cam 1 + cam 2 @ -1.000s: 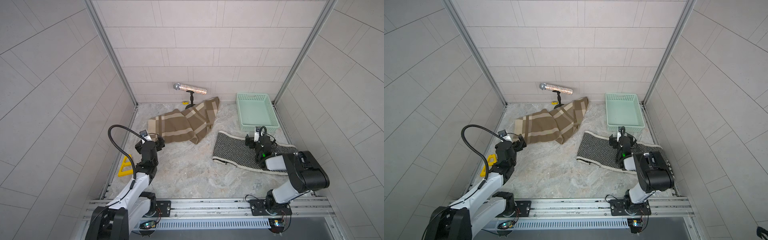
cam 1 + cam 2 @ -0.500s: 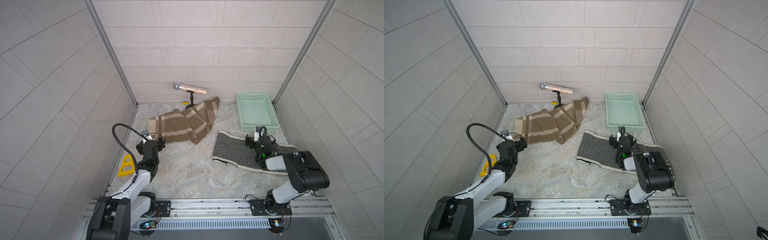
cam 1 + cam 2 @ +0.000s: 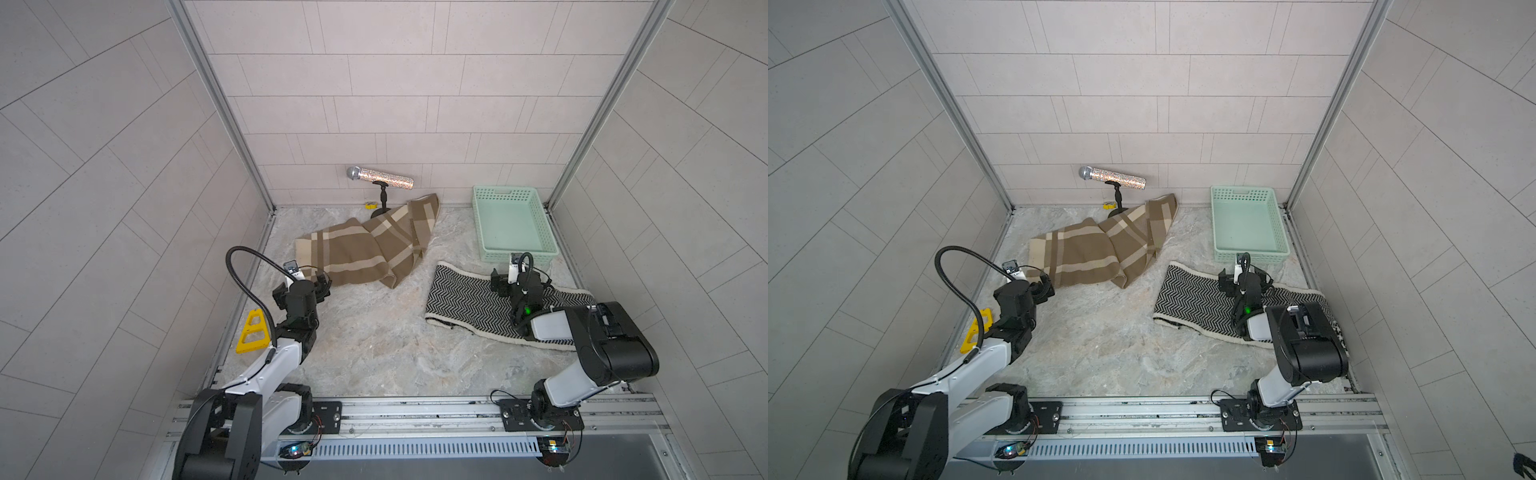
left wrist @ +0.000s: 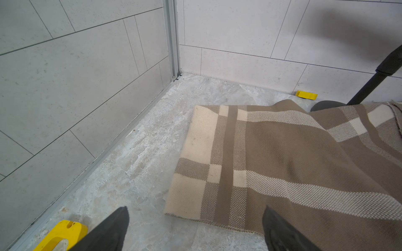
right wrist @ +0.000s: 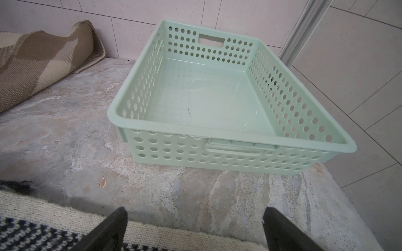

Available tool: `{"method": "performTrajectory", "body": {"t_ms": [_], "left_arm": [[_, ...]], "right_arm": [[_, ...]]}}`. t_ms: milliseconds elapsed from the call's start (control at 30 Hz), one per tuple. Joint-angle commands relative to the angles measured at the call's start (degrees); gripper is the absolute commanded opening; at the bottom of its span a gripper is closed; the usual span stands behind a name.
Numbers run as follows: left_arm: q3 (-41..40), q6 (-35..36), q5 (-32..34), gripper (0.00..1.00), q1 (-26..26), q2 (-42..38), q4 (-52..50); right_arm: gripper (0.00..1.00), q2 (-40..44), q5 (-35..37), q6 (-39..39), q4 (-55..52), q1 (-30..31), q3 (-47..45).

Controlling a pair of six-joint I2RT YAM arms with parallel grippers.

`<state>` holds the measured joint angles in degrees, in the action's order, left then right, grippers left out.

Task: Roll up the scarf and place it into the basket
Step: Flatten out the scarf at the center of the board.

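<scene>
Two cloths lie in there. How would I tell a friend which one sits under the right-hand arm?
Find the mint-green basket in the far right corner. Right in front of it a long zigzag scarf lies flat on the floor. It is black and white with a cream edge, while the plaid scarf to its left is brown and rumpled.

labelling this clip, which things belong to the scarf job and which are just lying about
Job: mint-green perforated plastic basket; black-white zigzag knit scarf; brown plaid knit scarf (unclear which scarf).
Lying about: glittery microphone on black stand; yellow plastic triangle; small yellow piece.
</scene>
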<state>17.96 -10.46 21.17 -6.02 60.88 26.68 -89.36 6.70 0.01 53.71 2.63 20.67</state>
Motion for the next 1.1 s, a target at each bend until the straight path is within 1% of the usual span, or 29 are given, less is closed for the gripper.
{"method": "performTrajectory", "body": {"t_ms": [0, 167, 267, 367, 433, 533, 600, 700, 767, 867, 967, 1000, 1067], "left_arm": [[0.6, 1.2, -1.6, 1.0, -0.3, -1.7, 0.7], [2.3, -0.3, -3.3, 1.0, -0.2, -5.4, -3.2], [3.2, -1.9, -7.8, 1.0, -0.2, -7.0, -3.3], [4.4, -5.2, -12.4, 1.0, -0.3, -5.4, -3.5], [5.5, -7.2, -15.7, 1.0, -0.8, -3.2, -3.3], [7.7, -10.6, -19.1, 1.0, -2.8, 0.4, -3.6], [8.5, -13.9, -20.2, 1.0, -5.3, 2.3, -3.8], [10.0, -20.9, -21.0, 1.0, -10.3, 5.6, -7.9], [11.6, -22.5, -23.2, 1.0, -15.2, 8.5, -11.7], [14.2, -22.6, -25.4, 1.0, -22.9, 12.0, -17.4], [15.5, -21.0, -26.2, 1.0, -30.0, 15.3, -18.0], [16.3, -20.5, -26.0, 1.0, -31.8, 16.4, -18.6], [18.2, -19.1, -26.5, 1.0, -35.2, 19.2, -19.8]], "right_arm": [[1.0, -0.2, 0.3, -0.4, 0.3, 0.1, 0.4], [1.0, 0.1, 0.0, -0.8, 0.7, 0.2, 0.1], [1.0, 3.0, 1.3, -1.5, -1.3, 1.2, -0.1], [1.0, 7.9, 4.8, -1.1, -4.2, 1.9, -0.9], [1.0, 12.0, 7.5, 0.1, -8.0, 2.4, -1.2], [1.0, 19.0, 11.4, 3.6, -17.3, 2.9, -0.7], [1.0, 24.1, 13.7, 6.0, -24.2, 3.2, -0.4], [1.0, 31.3, 18.9, 11.8, -33.4, 3.4, -0.5], [1.0, 36.7, 20.9, 14.3, -40.1, 3.7, -0.8], [1.0, 45.2, 24.7, 19.0, -49.1, 3.7, -1.0], [1.0, 53.1, 26.0, 23.4, -57.8, 3.7, 0.3], [1.0, 54.8, 25.8, 24.3, -60.6, 3.7, 1.1], [1.0, 57.8, 22.2, 22.6, -64.5, 3.6, 2.6]]}}
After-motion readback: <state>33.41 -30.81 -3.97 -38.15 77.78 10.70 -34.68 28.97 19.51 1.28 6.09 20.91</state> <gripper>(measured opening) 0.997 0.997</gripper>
